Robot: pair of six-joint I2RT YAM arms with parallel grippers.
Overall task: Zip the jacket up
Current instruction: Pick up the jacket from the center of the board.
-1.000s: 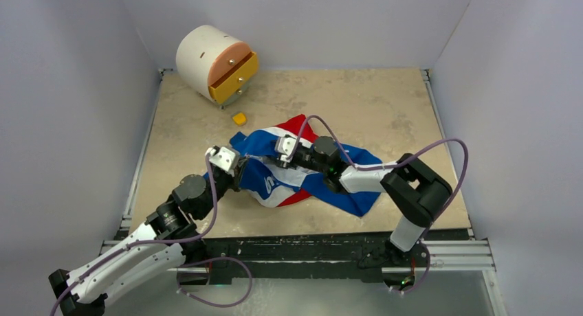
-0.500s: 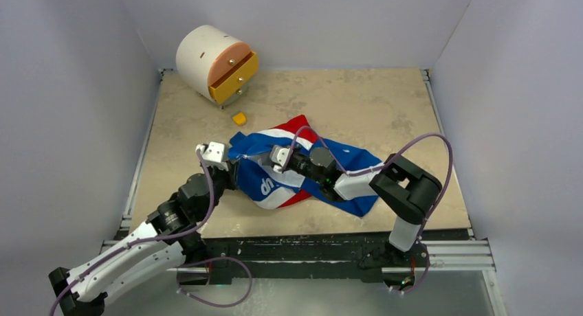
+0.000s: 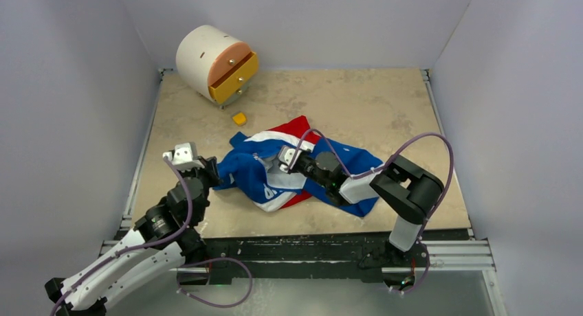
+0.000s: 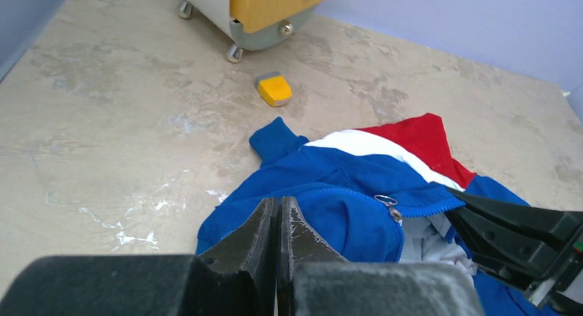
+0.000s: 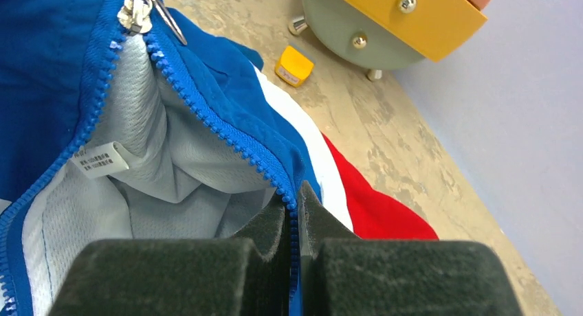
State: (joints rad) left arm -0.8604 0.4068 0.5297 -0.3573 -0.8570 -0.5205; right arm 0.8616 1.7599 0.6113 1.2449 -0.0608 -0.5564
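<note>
The jacket (image 3: 302,170) lies crumpled mid-table: royal blue with white and red panels, its grey lining (image 5: 137,185) showing. My left gripper (image 3: 214,173) is at the jacket's left edge and is shut, its jaws pressed together on blue fabric (image 4: 357,227). My right gripper (image 5: 294,196) is shut on the blue zipper teeth of the open front edge, with the lining to its left. The metal zipper slider (image 4: 393,209) with its ring pull (image 5: 136,12) sits on the zipper line between the two grippers. The right gripper's black fingers (image 4: 509,233) show at the right of the left wrist view.
A round white drawer unit (image 3: 216,63) with orange, yellow and grey-green drawer fronts stands at the back left. A small yellow block (image 3: 239,118) lies on the tabletop between it and the jacket. Pale lavender walls enclose the table on three sides.
The right gripper has shut on the zipper edge. The left arm has drawn back to the left with the jacket's edge, stretching the fabric that way.
</note>
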